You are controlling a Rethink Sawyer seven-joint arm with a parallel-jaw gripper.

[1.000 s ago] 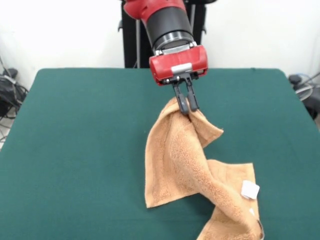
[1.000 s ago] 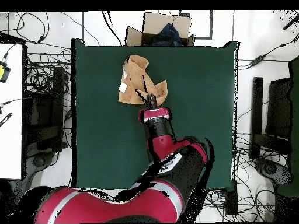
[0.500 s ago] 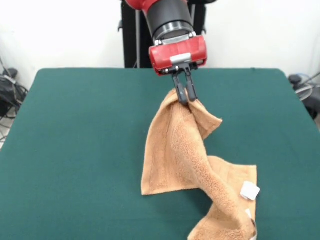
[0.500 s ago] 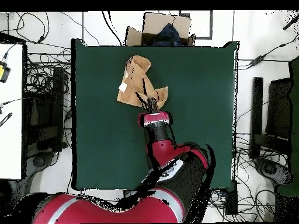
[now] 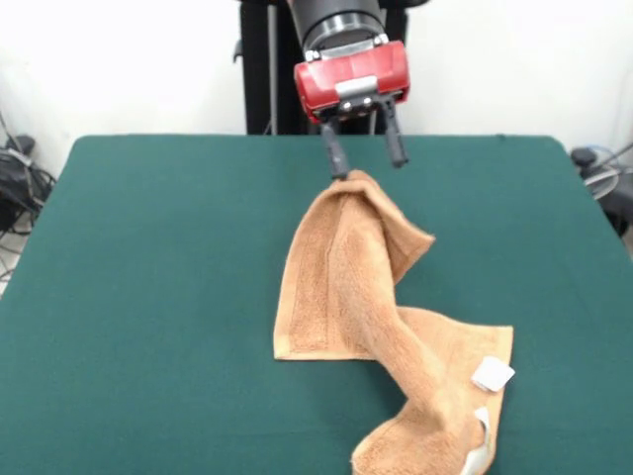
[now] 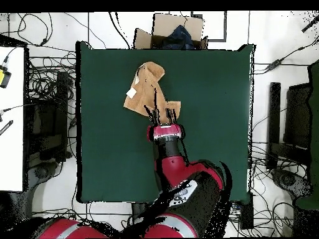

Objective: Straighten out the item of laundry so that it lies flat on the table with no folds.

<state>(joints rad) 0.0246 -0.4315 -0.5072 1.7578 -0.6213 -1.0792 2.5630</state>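
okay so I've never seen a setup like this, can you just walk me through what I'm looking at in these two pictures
This is a robot arm, red and black, working at a table with a dark green top. One picture faces the robot from across the table; the other looks straight down from above. At the arm's end is a gripper, a two-fingered claw. Its fingers are spread open, so it holds nothing right now. Just under it is an orange-tan towel. The towel is not flat: its upper part stands up in a peak by the fingers, and the rest twists down across the table, with a small white tag near the lower edge. From above, the towel looks crumpled.
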